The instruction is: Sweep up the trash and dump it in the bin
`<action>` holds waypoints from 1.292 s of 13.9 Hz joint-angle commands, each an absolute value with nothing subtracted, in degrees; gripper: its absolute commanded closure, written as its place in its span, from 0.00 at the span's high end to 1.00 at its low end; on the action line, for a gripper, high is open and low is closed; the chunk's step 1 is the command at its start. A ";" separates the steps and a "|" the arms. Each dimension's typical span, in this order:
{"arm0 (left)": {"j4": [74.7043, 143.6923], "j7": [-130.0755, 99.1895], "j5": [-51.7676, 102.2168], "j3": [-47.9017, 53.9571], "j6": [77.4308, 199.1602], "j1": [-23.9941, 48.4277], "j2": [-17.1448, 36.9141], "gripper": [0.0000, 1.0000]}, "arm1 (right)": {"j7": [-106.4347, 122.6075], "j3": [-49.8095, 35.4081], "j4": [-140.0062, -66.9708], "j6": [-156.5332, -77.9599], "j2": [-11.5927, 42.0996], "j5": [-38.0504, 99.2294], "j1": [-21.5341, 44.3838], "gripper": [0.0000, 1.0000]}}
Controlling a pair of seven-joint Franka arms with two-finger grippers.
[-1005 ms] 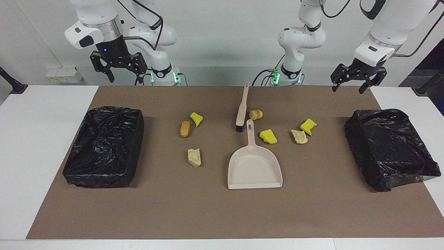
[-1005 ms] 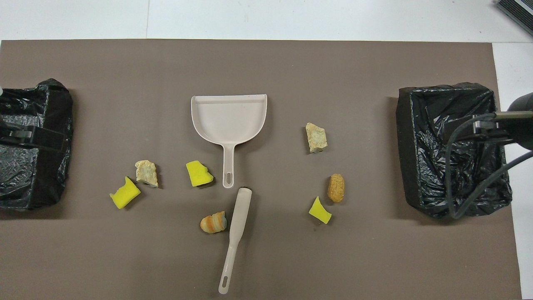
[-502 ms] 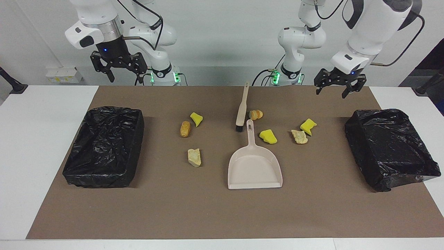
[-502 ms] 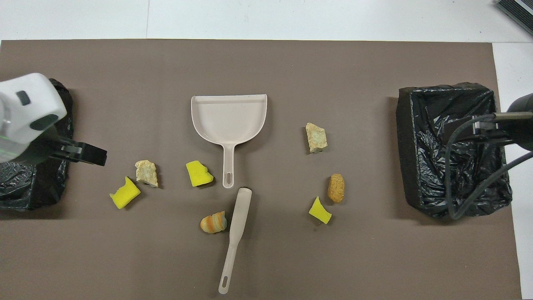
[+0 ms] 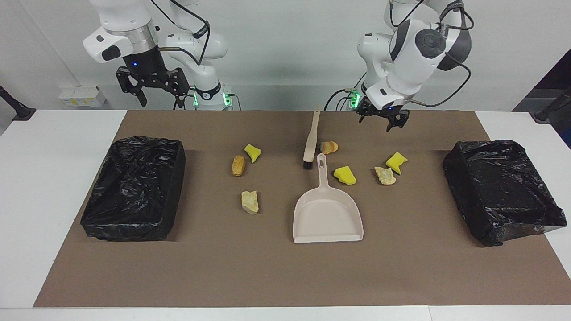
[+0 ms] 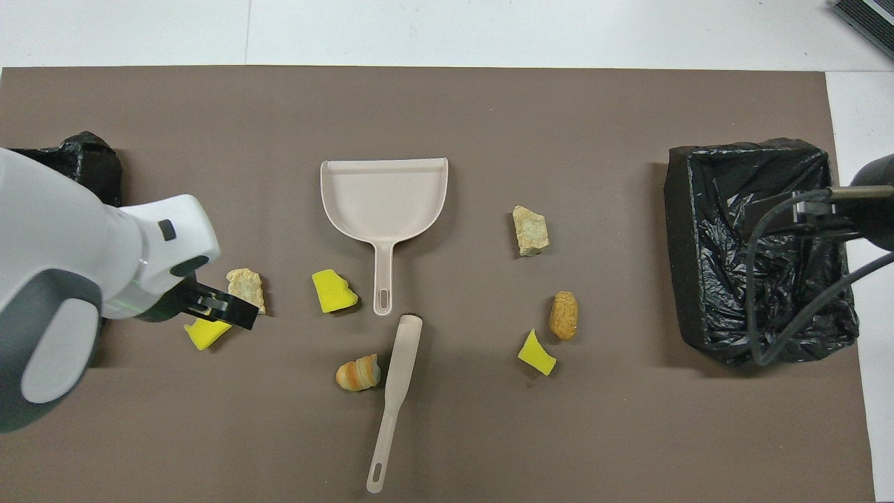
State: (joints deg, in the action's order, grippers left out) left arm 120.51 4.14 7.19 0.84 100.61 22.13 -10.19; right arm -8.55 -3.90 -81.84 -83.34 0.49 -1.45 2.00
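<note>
Seven trash lumps lie on the brown mat around a beige dustpan (image 5: 327, 214) and a beige brush (image 5: 311, 138). Toward the left arm's end are two yellow chunks (image 5: 396, 162) (image 5: 345, 175), a tan lump (image 5: 385, 175) and a striped orange one (image 5: 329, 146). Toward the right arm's end are a yellow chunk (image 5: 252, 152), an orange-brown lump (image 5: 238, 165) and a tan rock (image 5: 250, 202). My left gripper (image 5: 382, 121) is open and empty, in the air over the mat near the tan lump. My right gripper (image 5: 156, 96) waits open, high up.
Two black-bagged bins stand on the mat, one at the right arm's end (image 5: 134, 187) and one at the left arm's end (image 5: 504, 189). In the overhead view the left arm's wrist (image 6: 160, 258) covers part of a yellow chunk (image 6: 202, 337).
The left arm has swung in from over its bin toward the table's middle and now hangs over the mat near the tan lump. The right arm and the objects have not moved.
</note>
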 commanded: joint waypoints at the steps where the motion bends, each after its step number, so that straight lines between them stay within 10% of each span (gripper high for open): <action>1: 129.45 0.20 7.82 -0.09 105.89 29.42 -14.41 1.00 | -8.17 -3.96 -84.20 -85.17 -1.14 -0.97 1.41 1.00; 11: 141.86 -18.37 7.82 -0.09 126.56 50.18 -9.23 1.00 | -7.56 -3.69 -84.02 -86.84 -0.88 -0.97 1.32 1.00; 18: 143.00 -20.48 7.82 -0.17 127.44 50.01 -9.14 0.11 | -7.73 -3.69 -84.11 -87.01 -0.88 -0.88 1.41 1.00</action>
State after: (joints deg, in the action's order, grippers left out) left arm 141.39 -19.35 7.72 0.64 125.67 49.21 -8.41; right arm -8.55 -3.66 -82.04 -85.04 0.45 -1.45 1.89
